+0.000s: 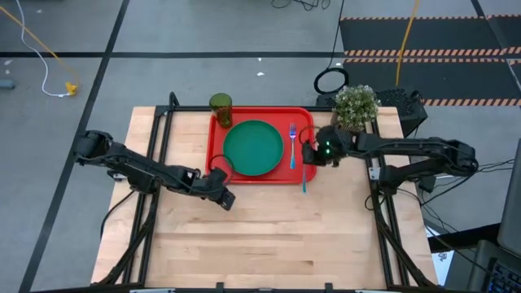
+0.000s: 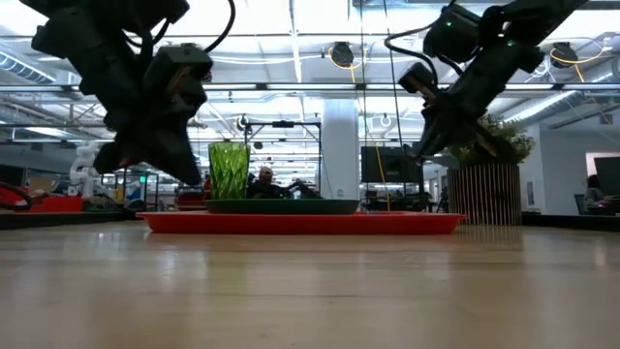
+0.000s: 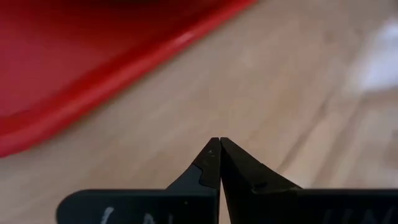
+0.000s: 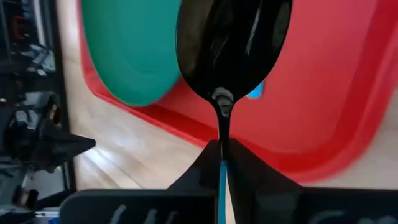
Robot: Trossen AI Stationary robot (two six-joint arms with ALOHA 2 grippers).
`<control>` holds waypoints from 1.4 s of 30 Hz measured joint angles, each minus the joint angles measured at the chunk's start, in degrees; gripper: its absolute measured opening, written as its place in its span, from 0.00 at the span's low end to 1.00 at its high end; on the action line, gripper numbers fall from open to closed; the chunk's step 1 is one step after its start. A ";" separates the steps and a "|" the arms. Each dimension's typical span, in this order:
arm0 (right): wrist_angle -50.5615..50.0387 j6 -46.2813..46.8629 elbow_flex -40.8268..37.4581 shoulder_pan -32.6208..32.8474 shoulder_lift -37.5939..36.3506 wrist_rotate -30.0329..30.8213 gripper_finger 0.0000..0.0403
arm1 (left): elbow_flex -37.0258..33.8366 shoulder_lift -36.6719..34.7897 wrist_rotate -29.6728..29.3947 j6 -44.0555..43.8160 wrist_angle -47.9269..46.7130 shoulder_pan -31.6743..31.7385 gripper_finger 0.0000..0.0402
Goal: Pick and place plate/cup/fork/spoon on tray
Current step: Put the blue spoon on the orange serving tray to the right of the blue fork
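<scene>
Wooden table [image 1: 269,236] before you: your right gripper [image 4: 221,149] pinches the spoon [image 4: 233,43], glossy dark bowl, light-blue handle, above the red tray [image 1: 218,159] at its right rim. Left gripper [image 3: 219,149] hangs clenched, empty, beside the tray.

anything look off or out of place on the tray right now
Nothing stands out. The plate and fork lie flat on the tray, the cup stands upright at its far corner. The spoon is not down yet, pinched in the right gripper over the tray's edge.
</scene>
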 joint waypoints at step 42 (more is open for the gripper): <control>-17.23 -14.97 23.15 -12.99 27.81 8.70 0.00 | 0.02 -27.34 -3.99 43.64 -1.97 6.44 0.01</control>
